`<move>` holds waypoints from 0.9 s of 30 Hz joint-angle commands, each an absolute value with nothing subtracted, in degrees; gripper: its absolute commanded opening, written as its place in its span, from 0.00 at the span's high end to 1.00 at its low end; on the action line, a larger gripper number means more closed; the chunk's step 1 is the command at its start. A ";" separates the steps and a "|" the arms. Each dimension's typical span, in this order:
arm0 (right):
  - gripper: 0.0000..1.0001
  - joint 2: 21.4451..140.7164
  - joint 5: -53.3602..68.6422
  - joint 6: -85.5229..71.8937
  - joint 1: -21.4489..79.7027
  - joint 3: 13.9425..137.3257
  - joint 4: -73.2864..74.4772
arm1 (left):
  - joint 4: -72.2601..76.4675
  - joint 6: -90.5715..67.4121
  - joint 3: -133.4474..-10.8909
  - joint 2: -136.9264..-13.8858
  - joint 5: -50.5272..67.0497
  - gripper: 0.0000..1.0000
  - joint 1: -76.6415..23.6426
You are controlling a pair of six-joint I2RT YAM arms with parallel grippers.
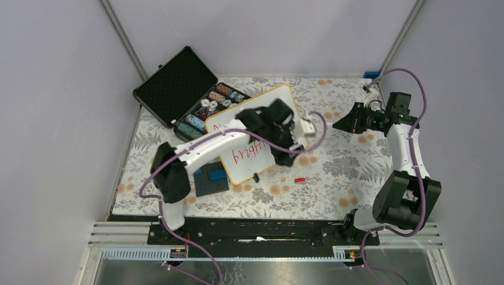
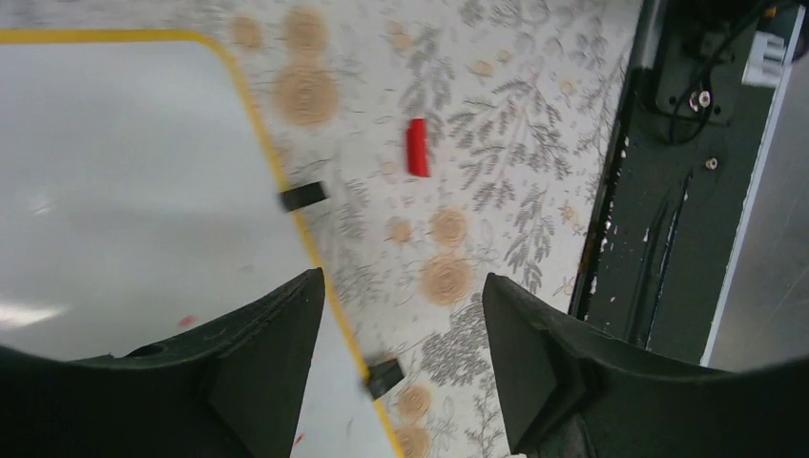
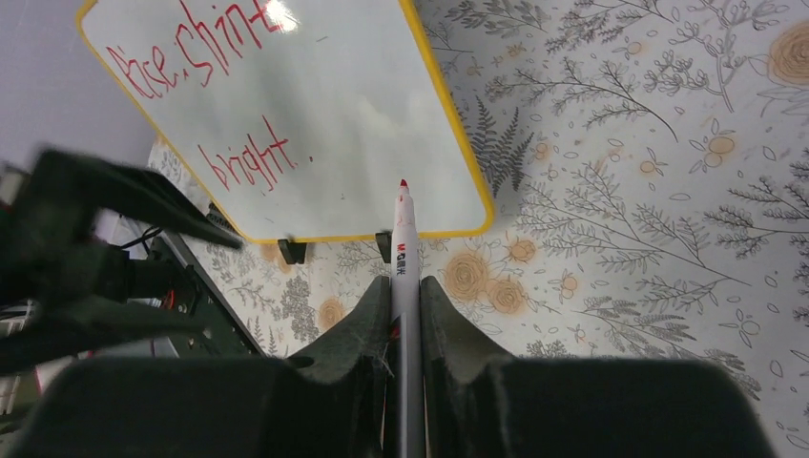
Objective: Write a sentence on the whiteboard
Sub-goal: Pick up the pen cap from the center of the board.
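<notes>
Right wrist view: marker (image 3: 404,239) clamped in right pincer (image 3: 405,286), bare red tip pointing at whiteboard (image 3: 363,124).
Whiteboard on floral desk (image 3: 620,191), bearing sentence (image 3: 243,157) in red, "rise shine" over "bright", toward the far end from the tip. Left pincer (image 2: 403,281) spread wide, holding nothing, over whiteboard's framed edge by two black feet; red cap (image 2: 417,147) on desk near that edge, not touching.

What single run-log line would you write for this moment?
left gripper: open, above whiteboard edge | right gripper: shut on marker, clear of whiteboard | sentence: two red lines written | red cap: on table
</notes>
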State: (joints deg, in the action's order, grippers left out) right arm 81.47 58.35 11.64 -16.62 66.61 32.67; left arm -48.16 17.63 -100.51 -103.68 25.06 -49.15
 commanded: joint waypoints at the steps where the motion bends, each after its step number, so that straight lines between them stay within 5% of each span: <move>1: 1.00 79.98 59.07 13.50 -17.85 65.27 31.58 | -41.38 18.63 -97.63 -107.37 21.39 0.34 -56.59; 27: 1.00 79.89 60.70 10.90 -19.25 62.37 27.41 | -29.18 16.26 -94.32 -123.31 16.31 0.52 -62.05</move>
State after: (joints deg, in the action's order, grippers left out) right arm 81.45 58.22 10.70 -18.92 62.67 28.75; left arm -31.38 16.64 -93.21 -121.45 16.56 -61.78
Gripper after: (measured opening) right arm 0.186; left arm 0.489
